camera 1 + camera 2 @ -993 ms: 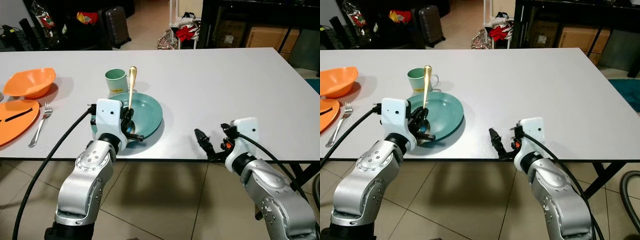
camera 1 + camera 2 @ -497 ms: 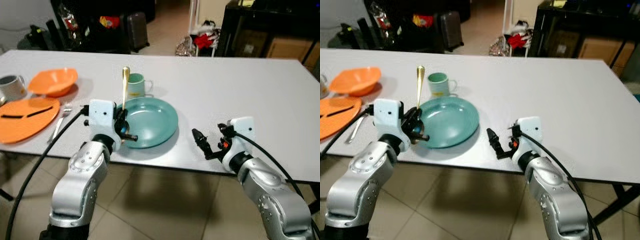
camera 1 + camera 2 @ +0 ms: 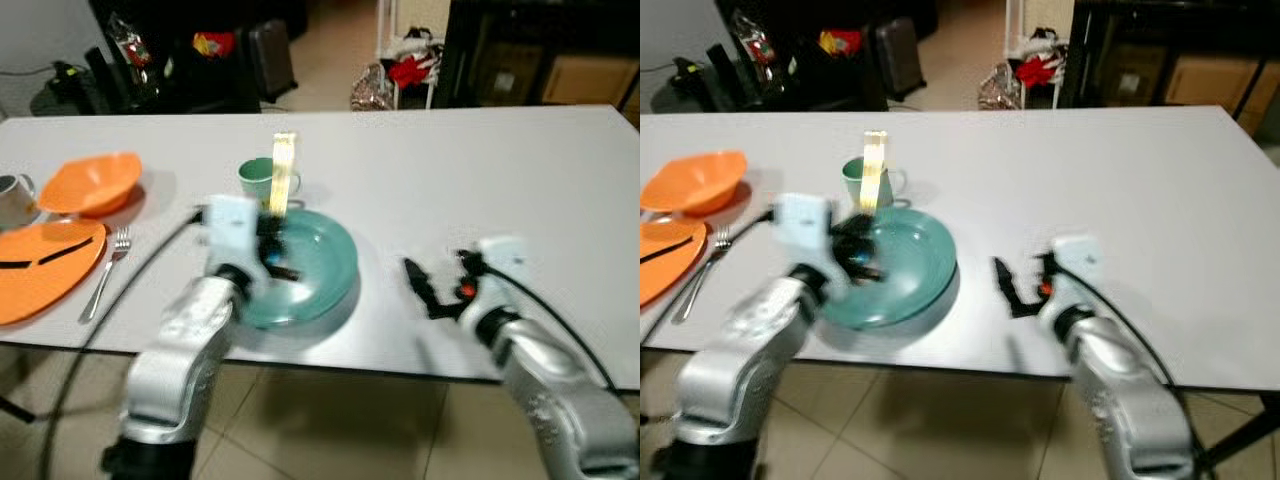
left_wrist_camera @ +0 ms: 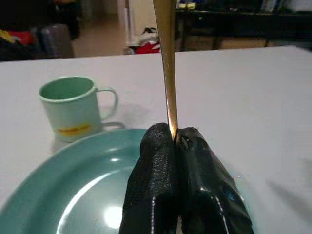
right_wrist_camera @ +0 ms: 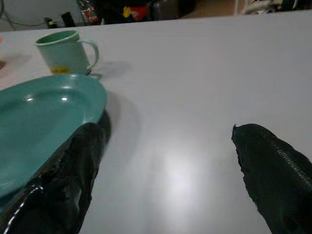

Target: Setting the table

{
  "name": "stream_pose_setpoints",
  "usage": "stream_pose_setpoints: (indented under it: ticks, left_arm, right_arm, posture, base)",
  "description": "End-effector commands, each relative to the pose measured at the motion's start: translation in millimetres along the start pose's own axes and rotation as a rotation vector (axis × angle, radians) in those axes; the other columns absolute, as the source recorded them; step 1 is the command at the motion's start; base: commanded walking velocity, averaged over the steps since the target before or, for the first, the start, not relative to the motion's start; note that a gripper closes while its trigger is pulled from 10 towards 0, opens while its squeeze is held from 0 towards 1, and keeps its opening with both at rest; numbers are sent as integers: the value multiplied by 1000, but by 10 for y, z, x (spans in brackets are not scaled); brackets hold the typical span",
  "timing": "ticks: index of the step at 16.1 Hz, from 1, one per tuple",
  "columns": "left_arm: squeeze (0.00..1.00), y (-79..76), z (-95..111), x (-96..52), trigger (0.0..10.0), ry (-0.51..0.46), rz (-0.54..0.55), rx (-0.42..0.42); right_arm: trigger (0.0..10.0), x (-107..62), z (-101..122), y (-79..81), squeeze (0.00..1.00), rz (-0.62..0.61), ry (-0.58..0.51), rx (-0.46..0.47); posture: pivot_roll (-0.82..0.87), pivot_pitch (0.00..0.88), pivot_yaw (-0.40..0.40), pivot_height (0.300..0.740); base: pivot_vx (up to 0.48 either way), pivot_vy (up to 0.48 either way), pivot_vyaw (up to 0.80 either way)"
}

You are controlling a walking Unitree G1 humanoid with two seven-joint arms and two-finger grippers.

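My left gripper is shut on a gold spoon, which stands upright with its handle up. It hovers over the left part of the teal plate near the table's front edge. In the left wrist view the black fingers pinch the spoon above the plate, with the green mug just beyond. My right gripper stands open, low over the bare table right of the plate. Its two fingers are spread wide, with the plate and mug beside them.
At the table's left lie an orange bowl, an orange plate, a fork and a grey mug. The white table stretches bare to the right. Bags and a suitcase stand on the floor beyond.
The whole picture has shifted and blurred, so the camera moved. My left gripper with the spoon has barely moved, still over the left part of the plate. The right gripper stays open.
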State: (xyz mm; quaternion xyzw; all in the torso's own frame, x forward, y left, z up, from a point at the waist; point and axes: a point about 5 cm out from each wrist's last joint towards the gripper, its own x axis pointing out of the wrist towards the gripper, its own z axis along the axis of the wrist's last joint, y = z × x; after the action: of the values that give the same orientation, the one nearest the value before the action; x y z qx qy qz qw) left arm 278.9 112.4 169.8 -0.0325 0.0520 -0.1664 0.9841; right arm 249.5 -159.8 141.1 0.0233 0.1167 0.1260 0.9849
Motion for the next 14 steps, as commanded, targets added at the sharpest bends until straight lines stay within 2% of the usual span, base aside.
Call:
stream_pose_setpoints:
  ticks: [1, 2, 3, 4, 6, 10, 12, 14]
  left_arm:
    - [0, 124, -31, -4, 10000, 38, 42, -23]
    - [0, 142, -47, 11, 10000, 57, 50, -51]
    - [0, 165, -50, 48, 10000, 63, 55, -115]
    - [0, 169, -45, 67, 10000, 62, 50, -133]
    - [0, 216, -71, 203, 10000, 126, 62, -133]
    - [0, 216, -137, 288, 10000, 201, 37, -196]
    - [0, 249, -169, 355, 10000, 237, 74, -228]
    - [0, 256, -162, 387, 10000, 238, 92, -225]
  right_arm:
    - [10000, 5, 40, 74, 0, 25, -21, 4]
    - [10000, 1, 43, 75, 0, 25, -21, 4]
    - [10000, -2, 44, 74, 0, 27, -15, 3]
    - [10000, -3, 44, 72, 0, 30, -11, 0]
    - [10000, -17, 41, 58, 0, 46, 22, -27]
    - [10000, -26, 54, 71, 0, 68, 39, -43]
    - [10000, -45, 48, 69, 0, 76, 52, -47]
    - [10000, -58, 43, 65, 0, 79, 60, -48]
  posture:
    - [-130, 0, 89, 740]
    - [-134, 0, 91, 740]
    - [-141, 0, 92, 740]
    - [-141, 0, 92, 740]
    - [-149, 0, 87, 740]
    - [-155, 1, 86, 740]
    - [-154, 8, 85, 740]
    - [-150, 16, 82, 740]
  base:
    - [0, 0, 0]
    - [0, 0, 0]
    - [0, 0, 0]
    - [0, 0, 0]
    - [0, 0, 0]
    - [0, 0, 0]
    - [0, 0, 0]
    - [0, 0, 0]
